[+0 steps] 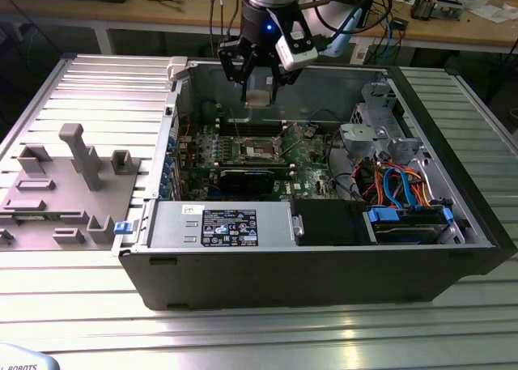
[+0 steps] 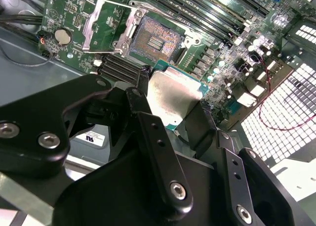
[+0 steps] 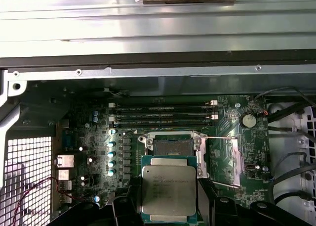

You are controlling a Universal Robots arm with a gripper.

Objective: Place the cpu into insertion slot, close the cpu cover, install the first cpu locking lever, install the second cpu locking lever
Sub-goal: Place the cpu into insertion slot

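Note:
In the exterior view my gripper (image 1: 261,93) hangs inside the open computer case, shut on the cpu (image 1: 261,98), a flat silver-grey square. It is held a little above the motherboard's insertion slot (image 1: 257,149). In both wrist views the cpu (image 2: 175,95) (image 3: 169,189) sits between my black fingers (image 2: 143,85) (image 3: 213,201), off to one side of the bare insertion slot (image 2: 155,38) (image 3: 174,147). The cpu cover (image 2: 101,25) (image 3: 224,159) is flipped open beside the slot. Thin wire locking levers (image 3: 222,138) stand released along the cover's edges.
The case wall (image 1: 291,265) rings the board. A power supply (image 1: 222,227) lies at the front and a drive cage with blue cables (image 1: 405,200) is at the exterior view's right. Memory slots (image 3: 163,114) run beside the socket. A grey fixture (image 1: 61,188) rests on the table.

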